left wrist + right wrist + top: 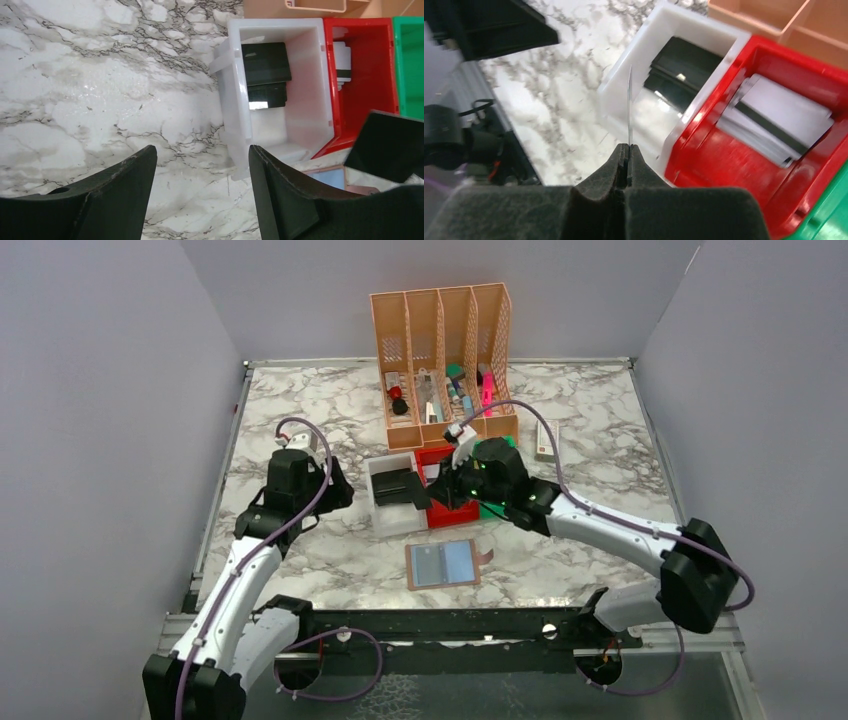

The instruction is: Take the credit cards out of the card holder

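The fingers of the right gripper (627, 150) are pressed tight together and pinch a thin card (629, 105) by its lower end. The card stands upright, and we see only its edge. Behind it is the white bin (704, 27), with several black cards (684, 60) lying inside. Beside the white bin stands the red bin (724, 165), where some white cards (784, 120) with a dark stripe lie in a loose pile. A corner of a green bin (829, 210) shows next to the red one.

The fingers (125, 185) of the left gripper (202, 165) stand wide apart with nothing between them. They hang over the bare marble table (75, 75), near the white bin but not touching it.

The card holder (444, 584) lies flat on the table, apart from both grippers, between the bins and the arm bases. Bluish plastic pockets show inside its brown border.
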{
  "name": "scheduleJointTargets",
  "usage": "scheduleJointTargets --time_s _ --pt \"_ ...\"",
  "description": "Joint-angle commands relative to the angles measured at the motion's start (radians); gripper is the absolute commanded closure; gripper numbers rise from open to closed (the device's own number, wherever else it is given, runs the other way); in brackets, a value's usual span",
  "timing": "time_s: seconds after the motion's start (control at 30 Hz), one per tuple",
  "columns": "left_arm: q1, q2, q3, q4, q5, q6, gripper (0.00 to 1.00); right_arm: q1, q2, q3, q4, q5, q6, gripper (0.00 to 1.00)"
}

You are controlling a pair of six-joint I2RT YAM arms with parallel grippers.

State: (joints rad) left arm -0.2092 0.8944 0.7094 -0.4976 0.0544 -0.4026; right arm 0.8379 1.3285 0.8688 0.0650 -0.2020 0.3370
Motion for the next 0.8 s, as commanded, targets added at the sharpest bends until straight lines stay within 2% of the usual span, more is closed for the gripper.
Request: scheduleJointTargets --time_s 0.0,0.17,0.33,0.77 --pt "0.007 -0.097 -0.027 0.001 -0.039 -0.002 0.28 0.018 0.13 0.101 0.023 0.104 -0.198 0.99" --pt "0.007 -0.09 -0.034 0.001 -0.039 -0.005 0.28 0.039 0.233 0.17 0.078 0.136 -0.342 0.99" --pt "0.007 -0.084 -0.034 0.002 -0.028 -0.005 0.28 0.085 0.262 0.147 0.221 0.172 -0.474 0.99" --pt "0.005 -0.109 -0.041 0.004 -0.02 -0.007 0.28 0.113 0.359 0.118 0.359 0.248 -0.904 0.99"
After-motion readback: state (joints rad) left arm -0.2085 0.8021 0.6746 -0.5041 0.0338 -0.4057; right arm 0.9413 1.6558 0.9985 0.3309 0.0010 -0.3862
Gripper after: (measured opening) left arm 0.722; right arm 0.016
